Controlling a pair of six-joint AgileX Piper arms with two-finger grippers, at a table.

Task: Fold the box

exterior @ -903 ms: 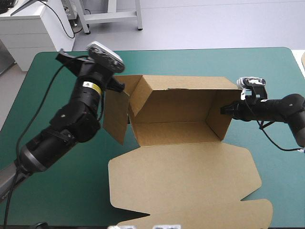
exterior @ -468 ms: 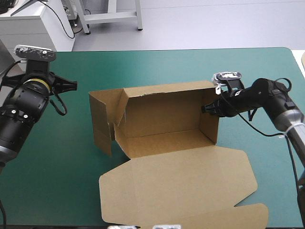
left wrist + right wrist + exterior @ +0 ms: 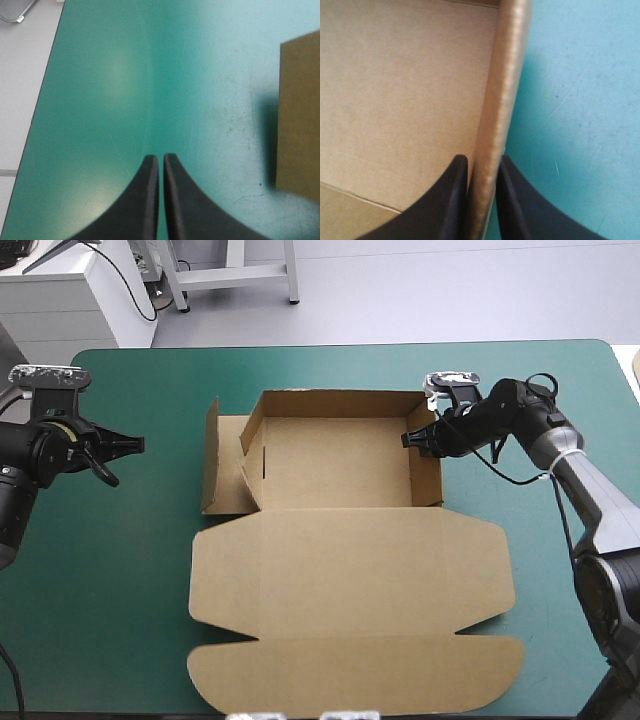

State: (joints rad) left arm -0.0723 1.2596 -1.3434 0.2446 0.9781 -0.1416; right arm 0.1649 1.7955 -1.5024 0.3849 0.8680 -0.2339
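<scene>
The brown box (image 3: 340, 475) stands mid-table as an open tray, its lid (image 3: 350, 580) lying flat toward the near edge. A loose side flap (image 3: 222, 465) sticks out on the tray's left. My right gripper (image 3: 412, 439) is opening around the tray's right wall (image 3: 502, 100), one black finger inside and one outside (image 3: 481, 167). My left gripper (image 3: 135, 445) hovers well left of the box, fingers shut on nothing (image 3: 161, 159). In the left wrist view, a corner of the box (image 3: 300, 115) shows ahead and to one side.
The lid's tongue flap (image 3: 350, 680) reaches close to the table's near edge. A stretch of teal-green cover (image 3: 160, 500) separates my left gripper from the box. More cover (image 3: 520, 370) lies beyond my right arm toward the far right corner.
My left arm has let the box's left flap go and drawn back to the left. The right gripper has pulled the box left, and the box now sits squarer with the lid flat.
</scene>
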